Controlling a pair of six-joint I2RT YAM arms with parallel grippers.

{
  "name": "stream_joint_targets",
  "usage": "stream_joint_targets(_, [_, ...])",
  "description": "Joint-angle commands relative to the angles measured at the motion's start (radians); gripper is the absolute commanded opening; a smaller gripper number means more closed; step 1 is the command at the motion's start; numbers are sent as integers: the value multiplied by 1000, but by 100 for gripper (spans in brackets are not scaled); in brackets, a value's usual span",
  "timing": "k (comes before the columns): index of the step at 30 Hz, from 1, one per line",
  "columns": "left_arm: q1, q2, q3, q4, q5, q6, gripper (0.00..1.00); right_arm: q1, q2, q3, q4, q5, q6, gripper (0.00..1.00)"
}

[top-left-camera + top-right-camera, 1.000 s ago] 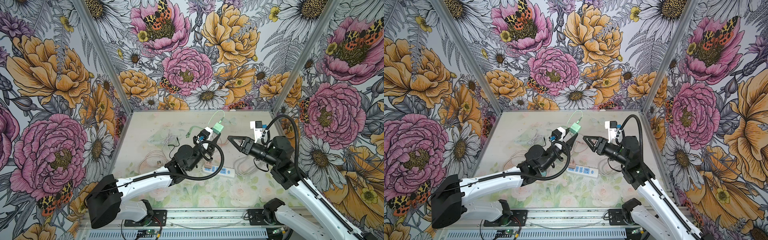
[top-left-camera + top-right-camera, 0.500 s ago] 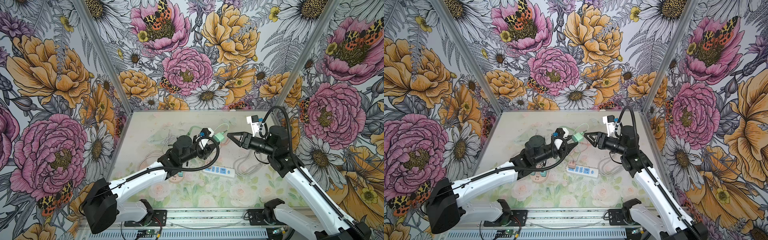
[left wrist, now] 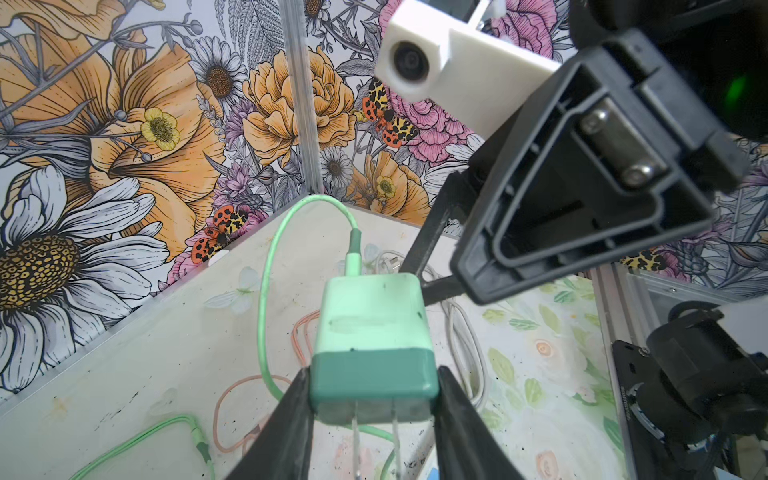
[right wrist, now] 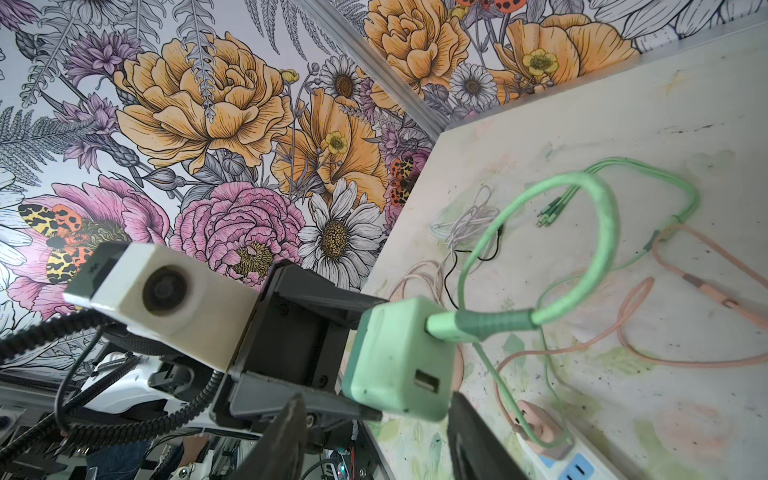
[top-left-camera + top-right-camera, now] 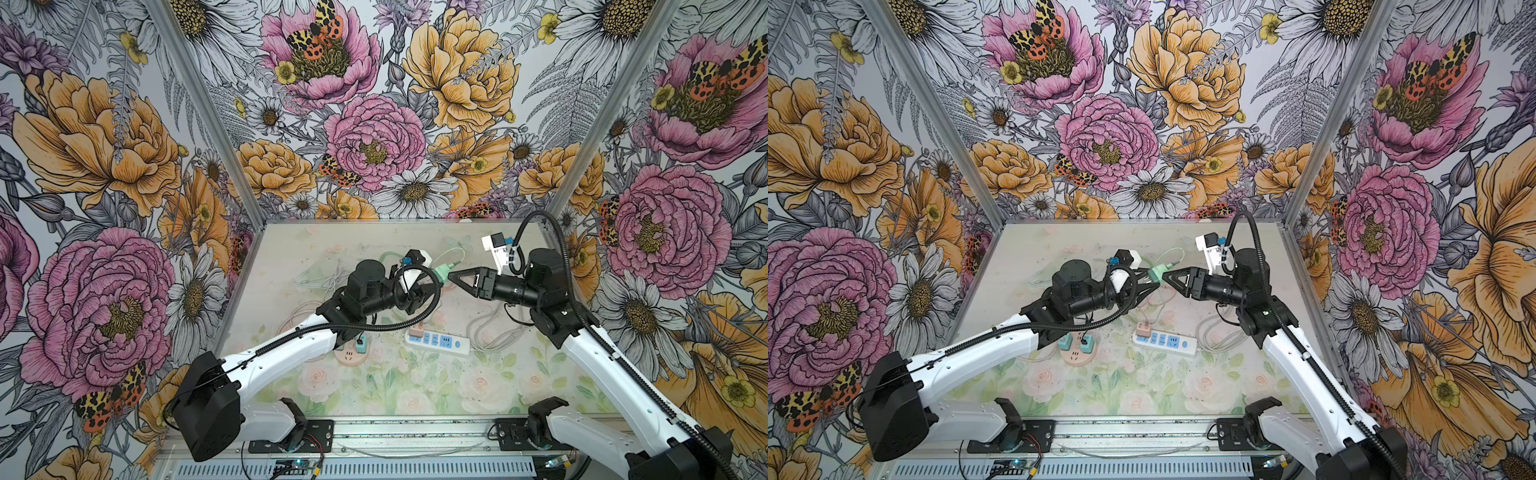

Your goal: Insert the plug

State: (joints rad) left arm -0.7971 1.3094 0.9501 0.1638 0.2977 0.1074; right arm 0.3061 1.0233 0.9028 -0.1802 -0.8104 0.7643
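Observation:
The plug [image 5: 441, 272] [image 5: 1153, 275] is a mint-green charger block with a darker green base and two metal prongs. It hangs in the air above the table's middle. My left gripper [image 5: 433, 279] [image 5: 1147, 281] [image 3: 374, 376] is shut on its dark base, with the prongs pointing back between the fingers. A green cable [image 3: 270, 257] [image 4: 598, 232] loops from its far end. My right gripper [image 5: 451, 276] [image 5: 1165, 277] [image 4: 376, 399] faces it, open, its fingertips [image 4: 296, 409] either side of the block's cable end, not clamping it.
A white power strip [image 5: 440, 341] [image 5: 1169, 341] with blue sockets lies below on the table, a pink adapter [image 5: 417, 332] in its left end. A round pink socket [image 5: 351, 356] holds teal plugs. Loose pink, green and white cables [image 5: 490, 328] lie about.
My left arm has swung the plug down and over toward the right gripper. The right gripper has come in to meet it, its tips now at the block.

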Motion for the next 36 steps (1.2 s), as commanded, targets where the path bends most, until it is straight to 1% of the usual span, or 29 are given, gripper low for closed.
stream_joint_targets(1, [11, -5, 31, -19, 61, 15, 31, -3, 1, 18, 19, -16, -17, 56])
stream_joint_targets(4, [11, -8, 26, -41, 82, 14, 31, -2, 4, 1, 54, -11, 3, 57])
stream_joint_targets(6, [12, -8, 22, -47, 92, 16, 31, -2, 10, -20, 112, -26, 40, 57])
stream_joint_targets(7, [12, -9, 21, -50, 94, 17, 31, -4, 15, -33, 160, -42, 68, 58])
stream_joint_targets(9, [12, -12, 14, -52, 88, 17, 30, -7, 28, -74, 303, -75, 164, 58])
stream_joint_targets(11, [13, -20, -1, -51, 80, 20, 30, -6, 42, -94, 389, -85, 227, 55])
stream_joint_targets(13, [15, -33, -13, -50, 70, 21, 30, -5, 50, -86, 363, -85, 214, 53])
stream_joint_targets(16, [16, -59, -25, -50, 53, 28, 31, -3, 51, -63, 248, -73, 147, 52])
stream_joint_targets(19, [29, -85, -36, -50, 44, 29, 30, -4, 39, -46, 167, -62, 109, 51])
stream_joint_targets(28, [46, -120, -51, -61, 27, 34, 30, -4, -10, -35, 150, -53, 136, 49])
stream_joint_targets(36, [43, -142, -63, -53, 33, 39, 30, -3, 3, -51, 154, -57, 152, 50])
